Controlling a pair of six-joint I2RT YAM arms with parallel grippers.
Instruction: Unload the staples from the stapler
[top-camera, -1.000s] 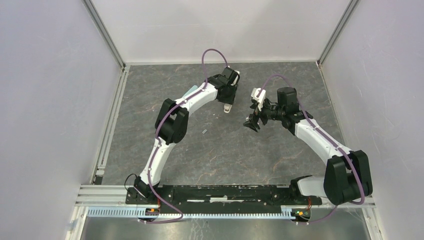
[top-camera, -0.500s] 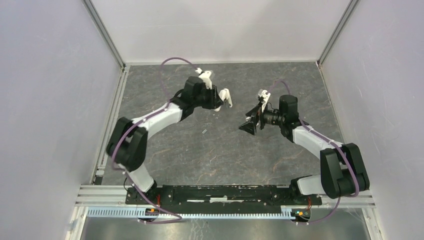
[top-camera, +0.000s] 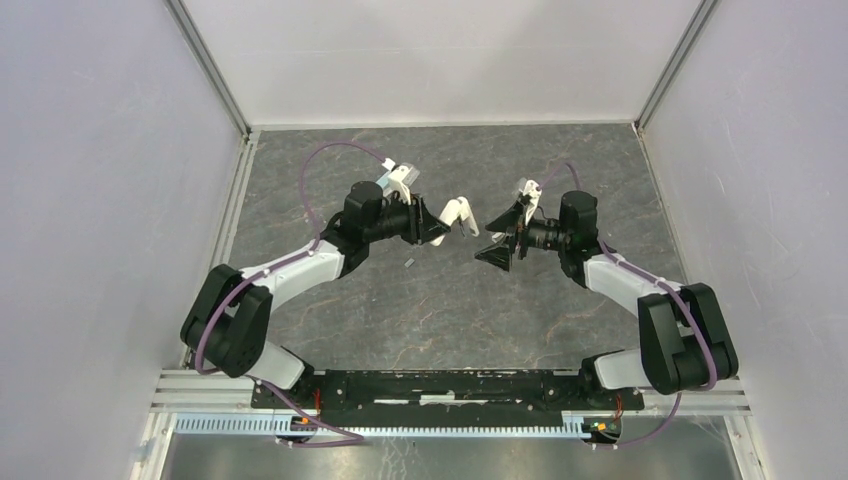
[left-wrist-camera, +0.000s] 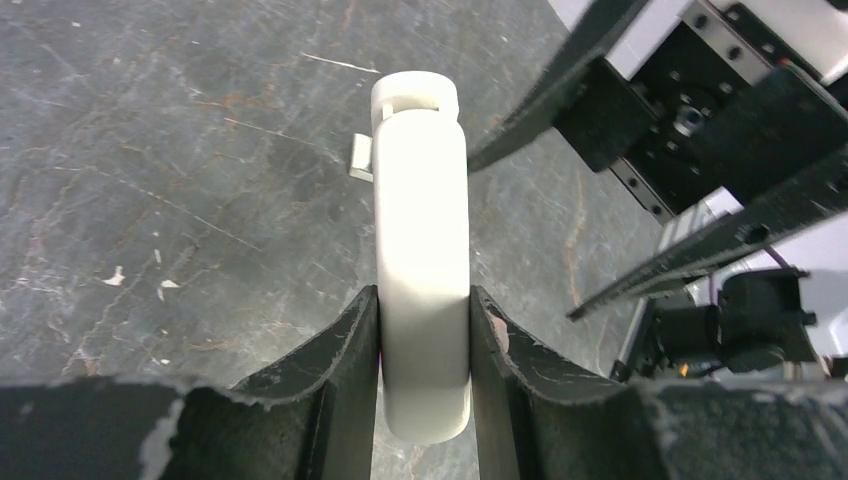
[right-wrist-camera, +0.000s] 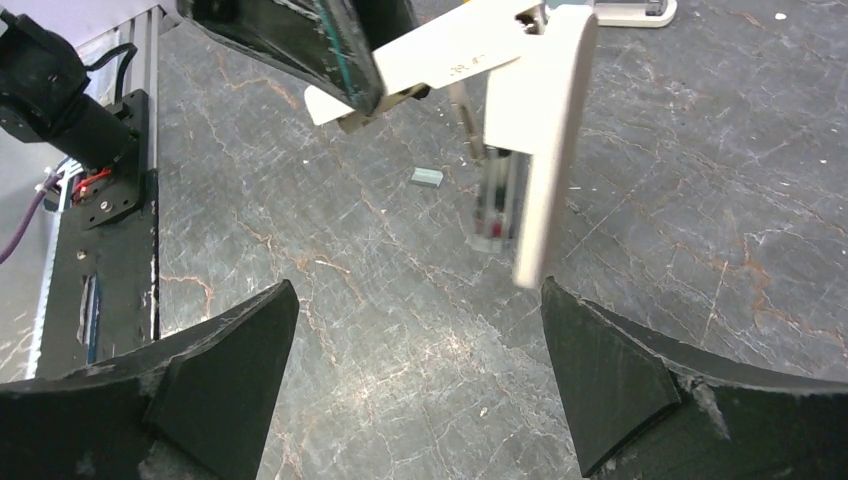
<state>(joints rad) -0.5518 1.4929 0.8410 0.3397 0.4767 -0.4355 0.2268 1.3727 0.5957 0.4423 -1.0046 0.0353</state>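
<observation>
The left hand (top-camera: 425, 222) is clamped on the stapler (top-camera: 460, 212), a white oblong body held clear of the dark, veined counter (top-camera: 420, 320) over its middle. In the left wrist view both black fingers (left-wrist-camera: 340, 360) press flat against the stapler's (left-wrist-camera: 421, 260) sides near one end. The rest of its length sticks out past the fingertips toward the right arm.

From the right wrist view the stapler (right-wrist-camera: 535, 150) stands opened. One white arm runs back into the left hand's grip, and another white part hangs down from the hinge, tilted slightly. A narrow metal channel shows between the two, with a red spot near its lower end (whether anything sits in that channel cannot be told).

The right hand (top-camera: 500, 238) faces the stapler from the other side, near it but not touching. Its fingers (right-wrist-camera: 610, 380) are spread wide apart with only bare counter between them.

The staples (top-camera: 409, 263) lie on the counter as a small grey block, on the near side of the left hand and apart from the stapler. The right wrist camera sees the block (right-wrist-camera: 427, 177) lying flat just beside the hanging parts of the stapler in its line of sight. The left wrist camera shows a pale piece (left-wrist-camera: 360, 158) of the opened stapler next to the stapler's far end.
</observation>
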